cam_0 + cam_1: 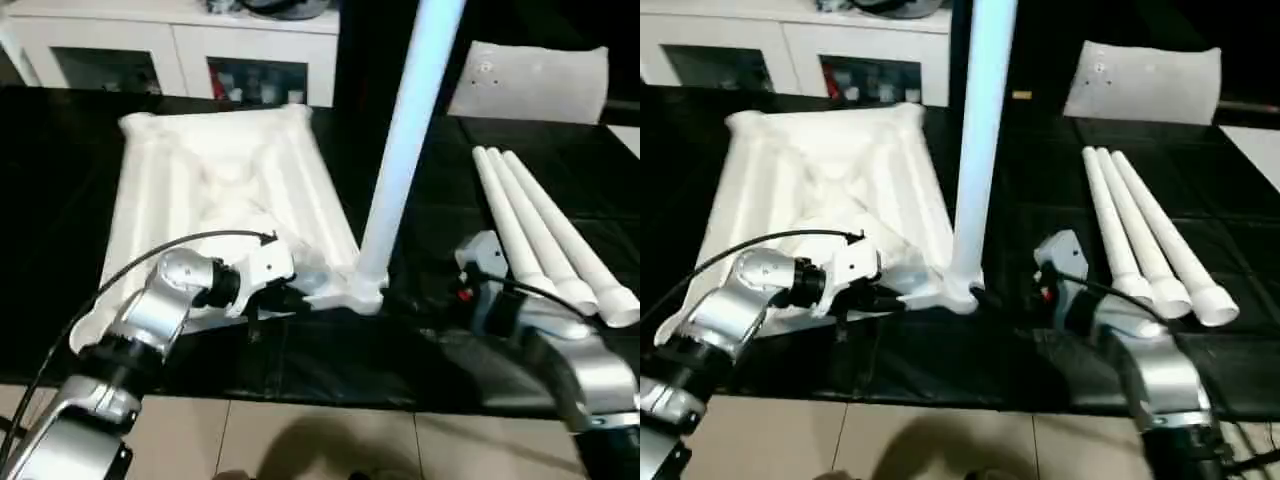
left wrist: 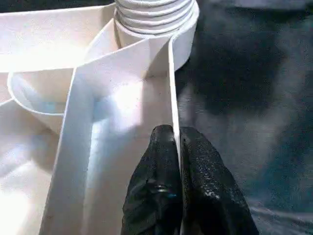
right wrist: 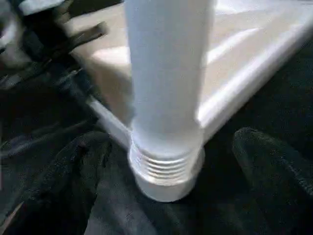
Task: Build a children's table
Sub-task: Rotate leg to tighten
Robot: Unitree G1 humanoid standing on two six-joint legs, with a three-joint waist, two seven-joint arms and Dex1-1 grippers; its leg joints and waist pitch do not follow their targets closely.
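The children's table lies as parts on a black-covered table. Its white tabletop (image 1: 220, 180) rests upside down, ribbed underside up. One white leg (image 1: 405, 140) stands upright in the near right corner socket (image 1: 355, 295), with several screw threads (image 3: 164, 164) showing above the socket. My left gripper (image 2: 177, 142) is shut on the thin near rim (image 2: 172, 88) of the tabletop, just left of that socket. My right gripper (image 3: 173, 142) is open, its black fingers (image 3: 264, 156) standing either side of the leg's base and apart from it. Three more legs (image 1: 545, 235) lie side by side at the right.
A white chair back stands at the back right. White cabinets (image 1: 170, 50) stand behind the table. The black cover's front edge runs just below my arms, with tiled floor (image 1: 300, 440) beyond it.
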